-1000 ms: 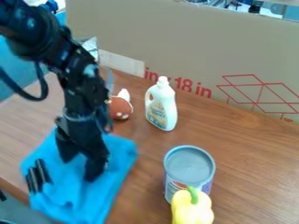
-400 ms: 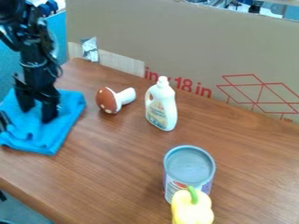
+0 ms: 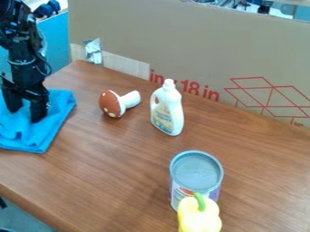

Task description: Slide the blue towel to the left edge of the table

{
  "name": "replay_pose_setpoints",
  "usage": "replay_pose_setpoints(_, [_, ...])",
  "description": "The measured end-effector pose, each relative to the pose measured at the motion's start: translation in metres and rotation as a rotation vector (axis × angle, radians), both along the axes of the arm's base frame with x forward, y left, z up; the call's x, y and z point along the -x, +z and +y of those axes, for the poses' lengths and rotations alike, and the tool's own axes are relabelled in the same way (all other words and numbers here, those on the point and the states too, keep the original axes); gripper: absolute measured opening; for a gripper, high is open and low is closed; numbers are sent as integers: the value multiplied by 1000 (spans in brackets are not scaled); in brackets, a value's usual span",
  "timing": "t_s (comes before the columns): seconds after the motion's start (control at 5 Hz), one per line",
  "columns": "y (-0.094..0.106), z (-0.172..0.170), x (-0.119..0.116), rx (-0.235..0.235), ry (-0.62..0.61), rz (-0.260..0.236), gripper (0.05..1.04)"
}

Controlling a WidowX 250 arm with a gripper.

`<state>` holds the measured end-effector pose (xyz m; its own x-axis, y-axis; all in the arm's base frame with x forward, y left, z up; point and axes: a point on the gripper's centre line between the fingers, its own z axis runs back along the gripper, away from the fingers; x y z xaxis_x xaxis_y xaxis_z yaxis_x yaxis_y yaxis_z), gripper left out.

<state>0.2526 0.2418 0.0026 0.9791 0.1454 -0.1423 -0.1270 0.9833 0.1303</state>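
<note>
Beneath the white bottle (image 3: 167,111), a brown wood-grained table (image 3: 121,167), the largest surface noted. Behind the bottle, a tall cardboard sheet (image 3: 181,41) ran across the back; its print was red: a line of large lettering with numerals, partly hidden by the bottle's neck, and right of that a line drawing of box shapes with small marks under it. A pale tape strip (image 3: 124,64) lay along its lower part, left of the bottle.

Well left of the bottle, the black robot arm (image 3: 23,59) came down from the upper left. Its gripper (image 3: 26,114) pointed downward at the blue cloth (image 3: 51,129), fingers spread apart, cloth visible between them. The cloth, rumpled and folded, lay on the table well left of the bottle, running out at the view's left edge.

Nearer the camera than the bottle and a little right: an upright can (image 3: 196,172), grey on top, its label patched red, white and purple, its writing too small to make out. The bottle itself stood upright, handle toward the left, small print on a pale label. Past the can from the bottle, a yellow pepper (image 3: 200,217), green stem up, overlapped the can's lower front. Just left of the bottle, a toy mushroom (image 3: 111,104) lay on its side, red-brown cap with pale spots, white stem toward the bottle.
</note>
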Motion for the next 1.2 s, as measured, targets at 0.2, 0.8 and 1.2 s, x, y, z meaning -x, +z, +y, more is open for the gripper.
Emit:
replay_pose_setpoints(0.2, [4, -3, 12, 78, 31, -80, 1003])
replay_pose_setpoints(0.8, [18, -23, 43, 167, 36, -103, 1002])
replay_pose_setpoints(1.2, [47, -47, 38, 186, -38, -201, 1002])
